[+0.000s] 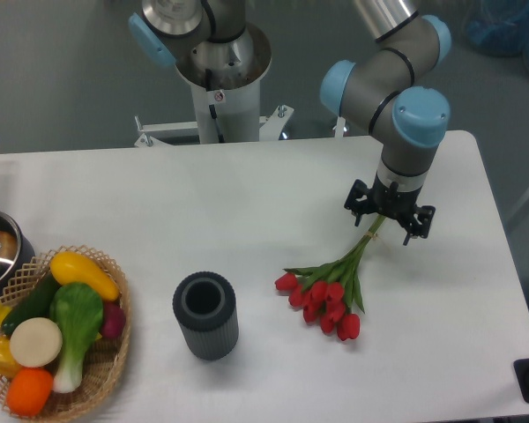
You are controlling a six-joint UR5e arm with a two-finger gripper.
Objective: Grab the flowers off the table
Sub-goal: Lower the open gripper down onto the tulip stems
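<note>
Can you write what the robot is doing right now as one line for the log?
phase: reaching | gripper: open, above stem ends | flowers: lying on table, not lifted

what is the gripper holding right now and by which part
Nothing yet, as far as shows: the gripper sits open over the stem end of the flowers, which lie on the table.

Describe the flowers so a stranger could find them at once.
Start at the white table and look to its right half, just below the gripper. The flowers lie flat there, thin green stems pointing up toward the gripper. Their red buds set them apart from the dark ribbed cup to their left.
</note>
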